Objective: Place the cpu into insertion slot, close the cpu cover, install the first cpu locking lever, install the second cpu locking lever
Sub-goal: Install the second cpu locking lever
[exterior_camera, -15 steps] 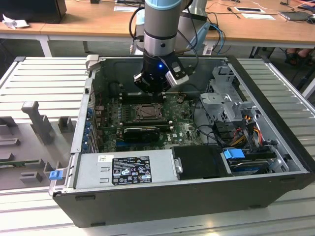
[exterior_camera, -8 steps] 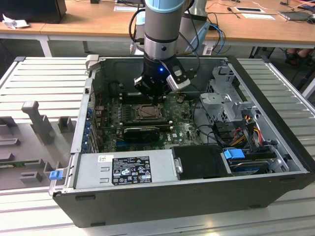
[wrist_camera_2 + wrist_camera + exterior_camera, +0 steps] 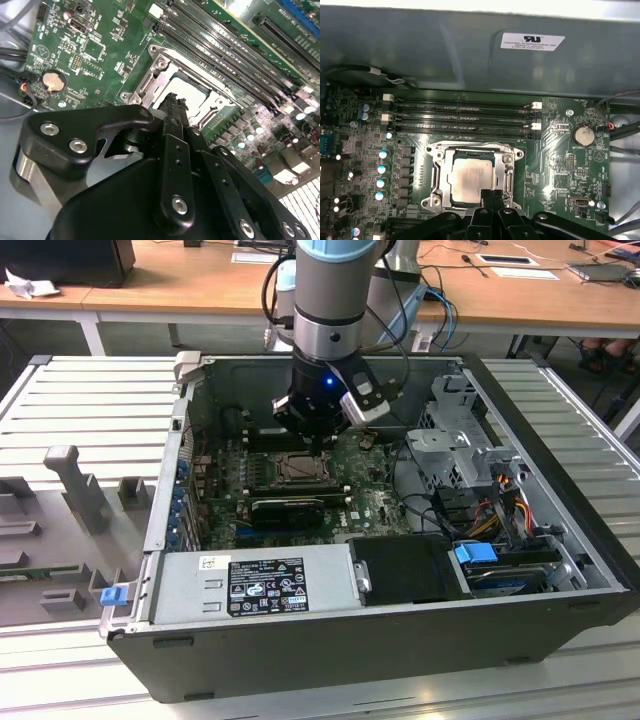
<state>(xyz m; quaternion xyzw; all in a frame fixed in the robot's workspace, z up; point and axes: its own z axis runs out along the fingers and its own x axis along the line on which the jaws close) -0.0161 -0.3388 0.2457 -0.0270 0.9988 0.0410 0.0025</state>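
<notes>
One gripper (image 3: 491, 196), fingers pressed together, nothing between them, tips at the near edge of the cpu cover (image 3: 472, 148). One cpu (image 3: 469, 176), seated in the insertion slot (image 3: 506, 172) directly beneath the fingertips, cover closed around it.

Even, bright room light falls from above in the exterior view, leaving the inside of the computer case (image 3: 420, 390) dimmer than the pale ribbed table (image 3: 90, 400) around it. In the first wrist view, glare washes the chip (image 3: 470, 179) just beyond the gripper (image 3: 491, 196) to a pale blur. In the second wrist view the gripper (image 3: 172, 107) is soft, and white hot spots burn along the board (image 3: 95, 45) beyond it.
</notes>
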